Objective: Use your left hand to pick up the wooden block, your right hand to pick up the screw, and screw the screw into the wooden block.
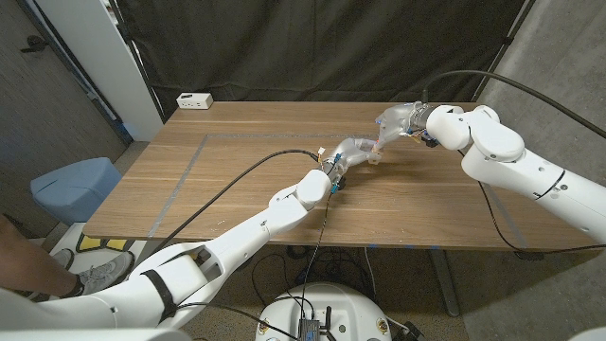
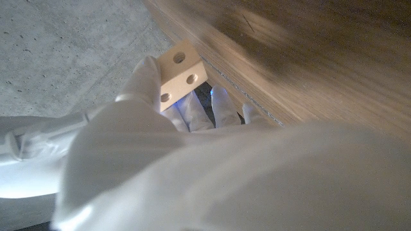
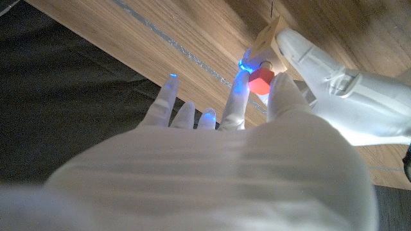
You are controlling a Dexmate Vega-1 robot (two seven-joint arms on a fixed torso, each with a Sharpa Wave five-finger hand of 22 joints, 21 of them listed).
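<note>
While the wooden block is being held up off the table in the left hand, its drilled faces are showing clearly in the left wrist view, with a hole in the upper face and two more in the face below. The left hand's fingers are closing round the block from beneath and beside it, gripping it firmly.

In the right wrist view the screw, with its red head, is being pinched between the right hand's thumb and a finger, while that hand's other fingers are spreading out away from it. The screw's tip end is hidden by the block, so how far it is seated cannot be told; its head is sitting just beside the block's face.

Judging from this, the screwing step is under way, and everything is turning on alignment: the screw's long axis is pointing from the right hand toward the block, so it needs to stay in line with the hole as it is being twisted.

In the head view both hands are meeting above the middle of the table's far half, with a white power strip lying near the far left corner.
</note>
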